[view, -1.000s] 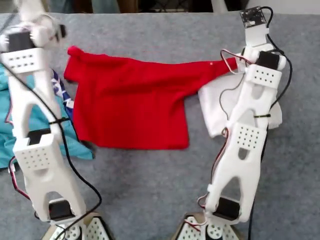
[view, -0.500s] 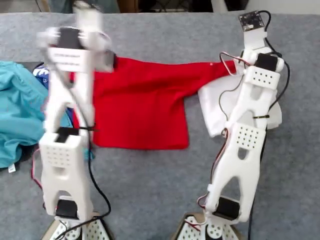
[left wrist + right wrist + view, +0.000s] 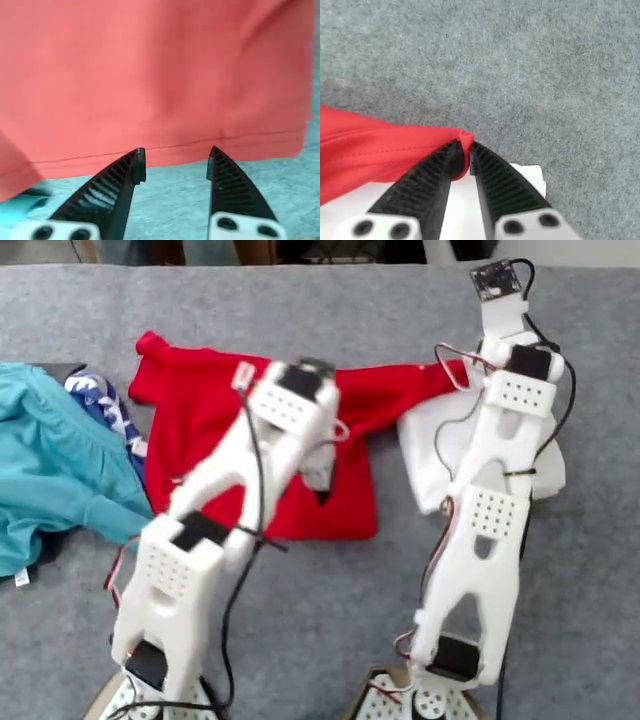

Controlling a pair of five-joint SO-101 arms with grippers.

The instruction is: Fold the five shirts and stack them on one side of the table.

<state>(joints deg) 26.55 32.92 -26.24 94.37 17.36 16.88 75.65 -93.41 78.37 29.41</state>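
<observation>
A red shirt [image 3: 200, 425] lies spread flat on the grey table [image 3: 330, 310], one sleeve stretched toward the right arm. My right gripper [image 3: 465, 150] is shut on the tip of that sleeve [image 3: 440, 375], just above a white shirt [image 3: 425, 455] that lies partly under the arm. My left gripper [image 3: 175, 162] hangs open over the near hem of the red shirt [image 3: 150, 75], with nothing between its fingers. From above, the left arm slants across the shirt's lower middle, its gripper [image 3: 320, 480] near the hem's right part.
A teal shirt [image 3: 50, 465] lies crumpled at the left edge, with a blue patterned shirt [image 3: 105, 410] beside it. Bare grey cloth stretches along the far side and in front of the red shirt.
The left arm has swung from the far left edge rightward across the red shirt to its near hem. The right arm has kept still, holding the sleeve.
</observation>
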